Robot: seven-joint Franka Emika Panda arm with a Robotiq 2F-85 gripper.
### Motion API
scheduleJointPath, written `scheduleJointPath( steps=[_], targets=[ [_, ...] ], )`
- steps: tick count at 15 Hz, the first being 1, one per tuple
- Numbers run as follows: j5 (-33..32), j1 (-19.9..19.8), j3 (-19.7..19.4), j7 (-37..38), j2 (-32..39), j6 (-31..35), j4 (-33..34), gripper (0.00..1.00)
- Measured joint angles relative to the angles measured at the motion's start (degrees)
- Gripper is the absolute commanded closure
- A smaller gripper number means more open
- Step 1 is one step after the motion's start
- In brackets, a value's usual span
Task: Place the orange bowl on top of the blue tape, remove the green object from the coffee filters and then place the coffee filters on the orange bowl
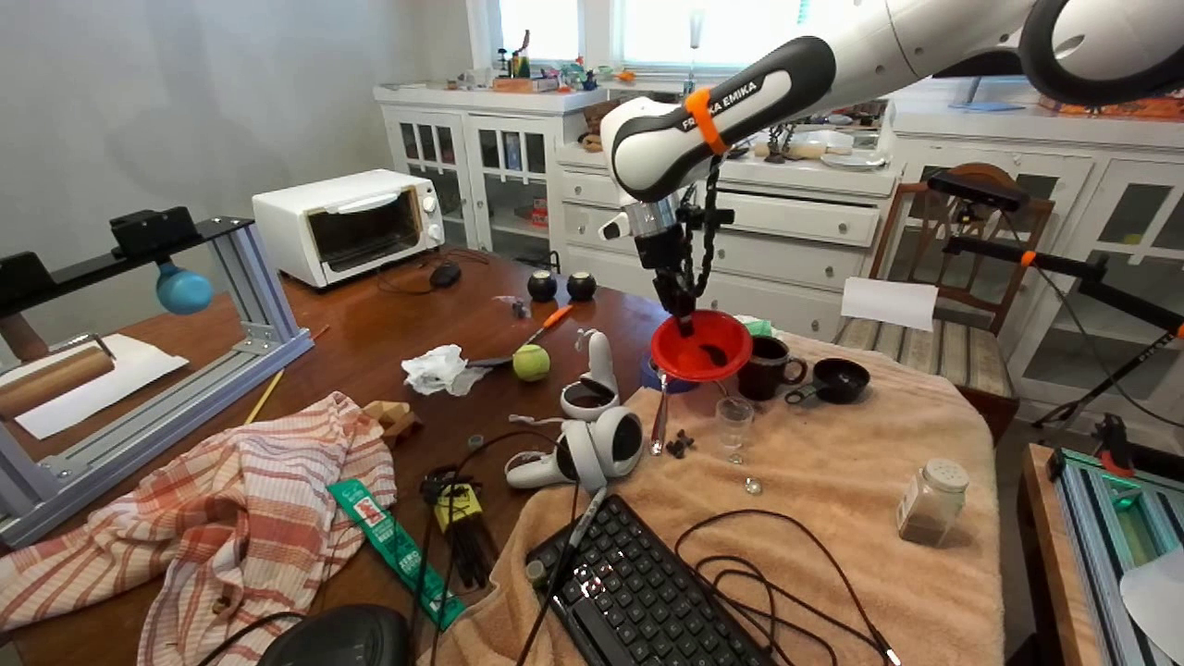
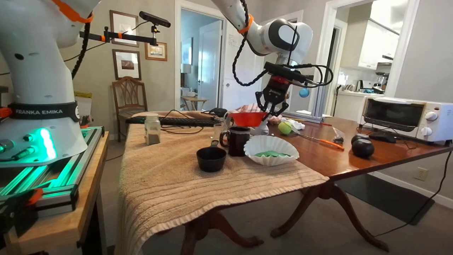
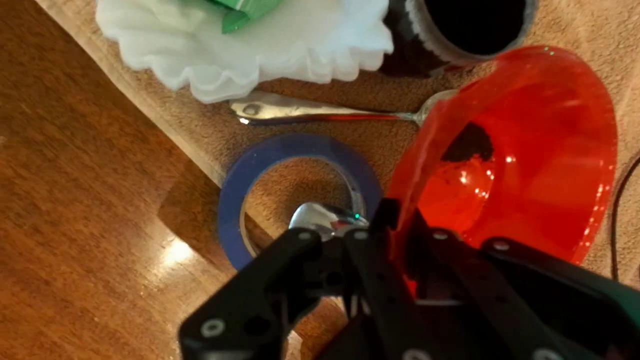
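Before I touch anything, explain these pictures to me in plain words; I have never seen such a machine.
The machine is a robot arm that ends in black jaws. Two pictures come from cameras standing outside it, in different places; the third looks down from a camera on its wrist. On the wooden table lies a tan towel, and on that a keyboard, a dark mug and white coffee filters with a green object in them. The wrist view shows a roll of blue tape lying flat across the towel's edge. What is held: the jaws are closed on the rim of an orange bowl.
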Motion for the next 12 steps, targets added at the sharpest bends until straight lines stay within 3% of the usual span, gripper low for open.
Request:
scheduleJointPath(
  steps=[5,12],
  targets=[
    [0.01,-0.05,0.62,-4.43,2.64,5.82,0.24,0.98],
    [0.76,-0.16,1.92,-12.01,5.11,6.06,2.95,0.98]
  ],
)
